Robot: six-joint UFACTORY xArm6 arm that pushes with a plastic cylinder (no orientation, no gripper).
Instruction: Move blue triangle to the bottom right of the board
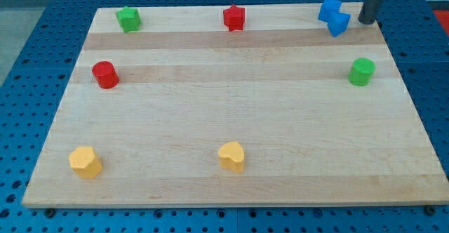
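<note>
Two blue blocks touch each other at the top right of the wooden board. The upper one looks like a cube. The lower one has a pointed front and may be the blue triangle; I cannot tell its shape for sure. My tip rests on the board just to the right of the lower blue block, a small gap apart from it. The dark rod rises out of the view's top.
A green star-like block is at the top left and a red star at the top middle. A red cylinder is at the left, a green cylinder at the right. A yellow block and a yellow heart sit near the bottom.
</note>
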